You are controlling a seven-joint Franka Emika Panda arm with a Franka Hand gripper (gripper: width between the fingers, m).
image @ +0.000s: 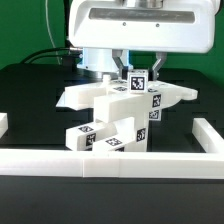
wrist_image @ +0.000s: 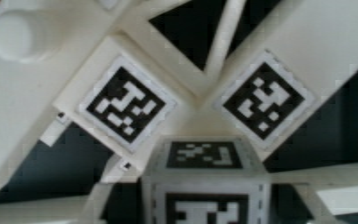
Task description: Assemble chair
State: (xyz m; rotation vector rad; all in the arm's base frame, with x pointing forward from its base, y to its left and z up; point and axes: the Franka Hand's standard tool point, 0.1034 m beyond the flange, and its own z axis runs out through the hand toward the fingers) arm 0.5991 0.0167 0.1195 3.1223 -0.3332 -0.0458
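At the exterior view's left, a short end of the low white border wall [image: 5, 124] stands on the black table [image: 30, 100]; the long front run of this wall crosses the picture low down and rises again at the exterior view's right.

Inside the wall, near the middle of the table, is the chair [image: 112, 112], only partly built; it is glossy white and carries small black-and-white tags [image: 82, 138] on many faces. On its left side a low block stands just behind the front wall; beside it there is a second tagged block; more to the right a taller column of blocks goes up, with tags one above another. Over these blocks a broad flat part spreads out to both sides. Whether the lowest blocks touch the table I cannot tell, because the front wall hides their feet.

Above the chair hangs the white arm [image: 140, 30]; its gripper [image: 137, 78] points down, and the two dark fingers [image: 123, 68] are clenched on a small tagged piece at the top of the chair, one finger on each side of it.

In the wrist view the chair fills the whole picture; two tags stand on their corners like diamonds, side by side, on slanted white faces; white bars cross behind them; a square block with its own tag sits just next to them.
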